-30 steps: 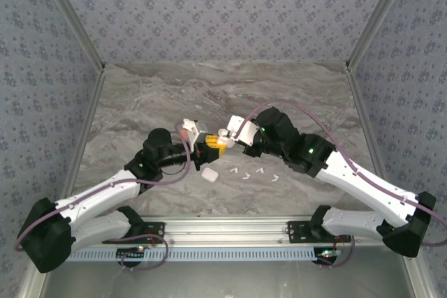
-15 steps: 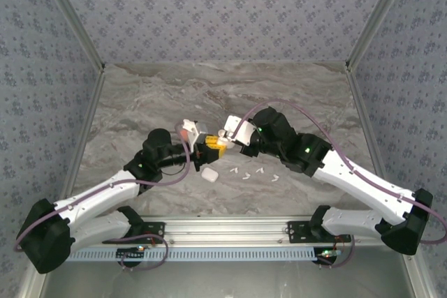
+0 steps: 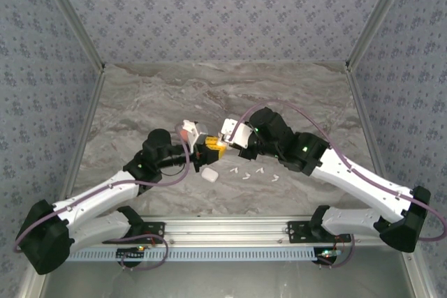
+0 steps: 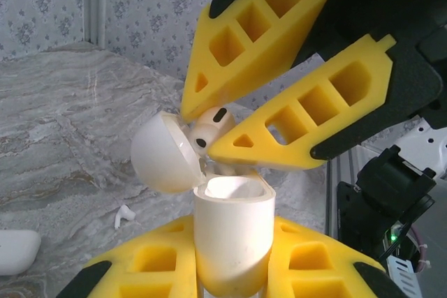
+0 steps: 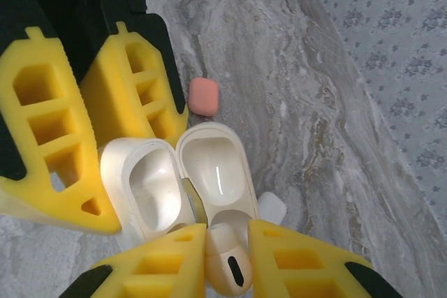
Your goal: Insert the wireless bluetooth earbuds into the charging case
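Left gripper (image 4: pixel 234 246) clamps the open charging case (image 4: pixel 234 214); right gripper (image 5: pixel 227 242) pinches a white earbud (image 5: pixel 225 270) above (loose earbuds (image 3: pixel 246 174) wait, lower centre).

The right gripper (image 3: pixel 223 144) shifts a little toward the left edge of the tabletop, closing in on the open charging case (image 4: pixel 230 235) held by the left gripper (image 3: pixel 207 147). The right arm's elbow (image 3: pixel 305 149) and forearm slide left with it, carrying the pinched white earbud (image 5: pixel 225 264) along.
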You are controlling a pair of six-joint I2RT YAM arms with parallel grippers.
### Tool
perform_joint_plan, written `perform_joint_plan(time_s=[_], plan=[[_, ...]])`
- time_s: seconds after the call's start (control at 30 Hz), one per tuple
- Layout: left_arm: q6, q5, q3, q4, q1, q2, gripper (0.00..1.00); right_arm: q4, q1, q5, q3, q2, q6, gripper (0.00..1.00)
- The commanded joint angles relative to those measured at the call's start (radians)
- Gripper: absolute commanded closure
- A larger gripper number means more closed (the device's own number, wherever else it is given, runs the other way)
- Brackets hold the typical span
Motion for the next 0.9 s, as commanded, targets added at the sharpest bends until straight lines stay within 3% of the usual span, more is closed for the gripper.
perform_joint_plan(time_s=[0.0, 0.23, 0.4, 0.53, 0.67, 0.87], plan=[[0.021, 0.005, 0.027, 0.05, -0.007, -0.023, 1.0, -0.066, -0.004, -0.123, 0.069, 0.02, 0.051, 0.75], [0.023, 0.001, 0.013, 0.081, -0.007, -0.029, 1.0, -0.109, -0.059, -0.217, 0.15, 0.02, 0.12, 0.52], [0.026, -0.014, -0.005, 0.118, -0.009, -0.034, 1.0, -0.064, -0.19, -0.282, 0.183, -0.042, 0.292, 0.39], [0.03, -0.025, -0.017, 0.136, -0.01, -0.043, 1.0, 0.007, -0.373, -0.415, 0.108, -0.1, 0.516, 0.39], [0.038, -0.024, -0.019, 0.132, -0.01, -0.05, 1.0, 0.064, -0.506, -0.458, -0.055, -0.129, 0.67, 0.38], [0.091, -0.041, -0.021, 0.132, -0.015, -0.064, 1.0, 0.183, -0.54, -0.541, -0.187, -0.158, 0.77, 0.39]])
